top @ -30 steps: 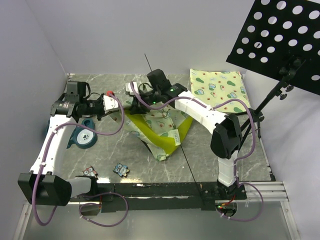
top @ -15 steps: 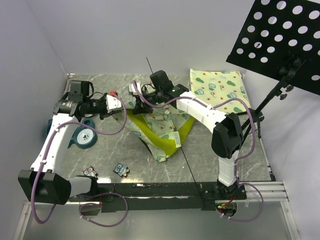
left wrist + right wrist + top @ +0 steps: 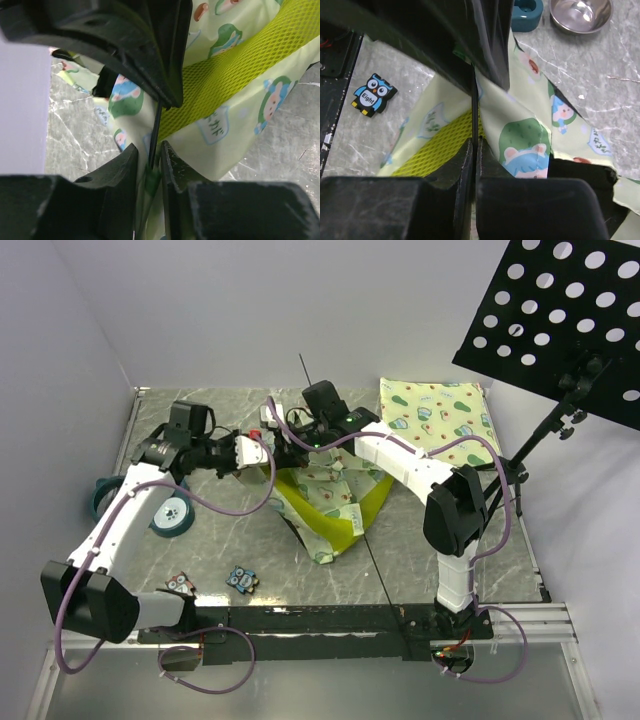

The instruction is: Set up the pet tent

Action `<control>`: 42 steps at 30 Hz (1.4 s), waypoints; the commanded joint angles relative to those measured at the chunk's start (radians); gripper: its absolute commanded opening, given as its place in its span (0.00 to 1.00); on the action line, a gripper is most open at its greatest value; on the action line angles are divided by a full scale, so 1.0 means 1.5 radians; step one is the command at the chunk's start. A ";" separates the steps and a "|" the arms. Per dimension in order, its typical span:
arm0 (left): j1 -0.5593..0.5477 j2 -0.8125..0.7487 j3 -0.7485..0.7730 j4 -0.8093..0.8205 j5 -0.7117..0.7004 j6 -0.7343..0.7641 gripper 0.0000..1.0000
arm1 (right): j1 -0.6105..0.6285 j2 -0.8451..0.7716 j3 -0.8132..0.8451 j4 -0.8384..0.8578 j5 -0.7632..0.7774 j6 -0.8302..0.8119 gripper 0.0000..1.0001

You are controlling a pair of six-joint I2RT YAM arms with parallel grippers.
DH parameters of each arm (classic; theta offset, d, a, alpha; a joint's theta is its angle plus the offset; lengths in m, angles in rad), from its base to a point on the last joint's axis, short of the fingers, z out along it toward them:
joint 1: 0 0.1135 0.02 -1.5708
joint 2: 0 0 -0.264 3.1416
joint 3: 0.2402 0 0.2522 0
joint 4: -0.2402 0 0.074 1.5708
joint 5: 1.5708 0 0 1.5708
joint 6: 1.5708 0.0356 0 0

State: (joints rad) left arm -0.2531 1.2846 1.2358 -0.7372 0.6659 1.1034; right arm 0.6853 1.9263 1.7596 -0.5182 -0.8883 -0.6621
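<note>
The pet tent [image 3: 325, 505] lies collapsed mid-table, cream-green avocado print with lime-yellow mesh [image 3: 235, 70]. A thin black pole [image 3: 303, 375] sticks up from its far edge. My right gripper [image 3: 292, 445] is shut on this pole [image 3: 474, 115], just above the fabric. My left gripper [image 3: 262, 452] sits right beside it on the left. Its jaws are partly open around the tent's fabric edge [image 3: 150, 172], with a green loop and the pole [image 3: 156, 125] between them. The tent's print [image 3: 525, 142] and mesh fill part of the right wrist view.
A flat mat [image 3: 440, 415] of similar print lies back right. A teal bowl [image 3: 172, 517] and teal ring [image 3: 100, 495] sit at the left. Two owl tiles [image 3: 240, 579] lie near the front. A black perforated stand [image 3: 560, 320] overhangs the right. A steel bowl [image 3: 580, 12] shows in the right wrist view.
My left arm has swung right, bringing its gripper up against the right gripper at the tent's far edge. The pole top has shifted slightly right.
</note>
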 commanded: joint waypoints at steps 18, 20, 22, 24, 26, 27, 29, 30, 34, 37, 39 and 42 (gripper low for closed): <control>0.130 -0.126 0.002 0.020 0.181 -0.076 0.70 | -0.002 -0.002 0.048 0.025 -0.049 -0.004 0.00; 0.133 -0.114 0.014 -0.023 0.187 -0.036 0.59 | -0.001 0.000 0.052 0.023 -0.052 -0.005 0.00; 0.133 -0.098 0.030 -0.070 0.200 0.007 0.51 | -0.001 0.000 0.055 0.024 -0.054 0.000 0.00; 0.132 -0.084 0.042 -0.080 0.206 0.015 0.47 | -0.001 -0.001 0.057 0.024 -0.054 0.003 0.00; 0.130 -0.076 0.046 -0.072 0.202 0.020 0.44 | -0.002 -0.001 0.057 0.027 -0.054 0.008 0.00; 0.127 -0.074 0.043 -0.063 0.194 0.020 0.42 | -0.001 -0.001 0.058 0.027 -0.054 0.009 0.00; 0.123 -0.073 0.037 -0.049 0.180 0.028 0.41 | 0.000 -0.002 0.059 0.028 -0.054 0.012 0.00; 0.121 -0.072 0.036 -0.041 0.174 0.029 0.39 | 0.000 -0.003 0.059 0.028 -0.054 0.013 0.00; 0.114 -0.063 0.042 -0.047 0.171 0.045 0.34 | 0.001 -0.001 0.063 0.027 -0.050 0.016 0.00; 0.107 -0.063 0.042 -0.044 0.174 0.049 0.35 | 0.002 0.003 0.066 0.025 -0.046 0.017 0.00; 0.103 -0.065 0.038 -0.036 0.170 0.048 0.33 | 0.002 0.004 0.066 0.025 -0.047 0.019 0.00; 0.096 -0.060 0.037 -0.041 0.155 0.061 0.29 | 0.003 0.003 0.065 0.025 -0.047 0.018 0.00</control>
State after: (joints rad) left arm -0.0902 1.1923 1.2663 -0.8040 0.8898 1.1515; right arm 0.6857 1.9282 1.8004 -0.5114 -0.9283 -0.6392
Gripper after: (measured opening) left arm 0.306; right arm 0.030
